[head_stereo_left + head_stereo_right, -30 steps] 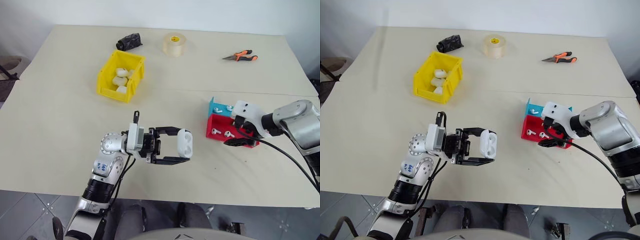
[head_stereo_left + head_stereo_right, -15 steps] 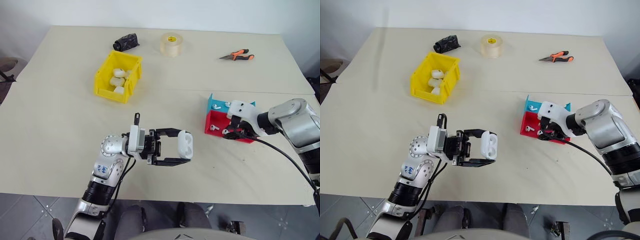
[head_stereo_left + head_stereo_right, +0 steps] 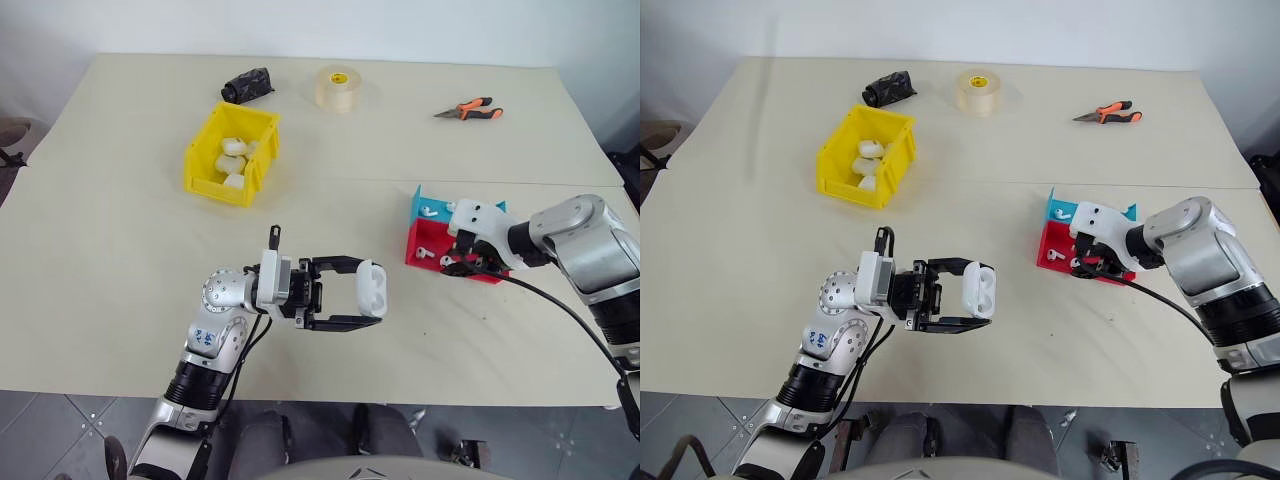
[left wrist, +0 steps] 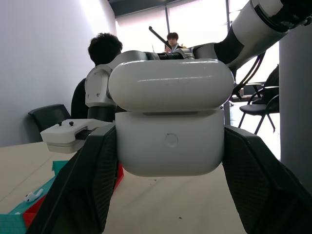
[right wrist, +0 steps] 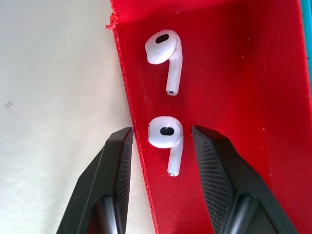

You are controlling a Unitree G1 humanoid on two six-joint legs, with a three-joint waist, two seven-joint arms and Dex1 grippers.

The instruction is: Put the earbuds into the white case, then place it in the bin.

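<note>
Narrowed since a second ago, the right gripper (image 5: 163, 161) now has its two black fingers set partway apart, one finger inside the red tray (image 5: 234, 73) and the other outside the tray's wall over the table. Between them lies one earbud (image 5: 166, 141), its head toward the far end of the fingers and its stem running back toward the wrist; whether the pads touch it cannot be told. A second earbud (image 5: 165, 57) lies just beyond it on the red floor, its stem running the same way. In the head views this gripper sits at the right of the frame, at the near corner of the red tray, with the blue tray (image 3: 432, 208) touching the red one behind.

Left gripper (image 3: 368, 299), at lower centre of the frame, has not shifted: it is clamped on the white case (image 3: 370, 290), held above the table. The case's long axis runs across the fingers, lid seam level in the wrist view, lid open.

Bare tabletop (image 3: 120, 250) lies open between the held case and the yellow bin (image 3: 205, 170) at upper left, which holds several white cases. Tape roll (image 3: 337, 87), a dark bundle (image 3: 247, 84) and pliers (image 3: 468, 109) lie along the far edge.
</note>
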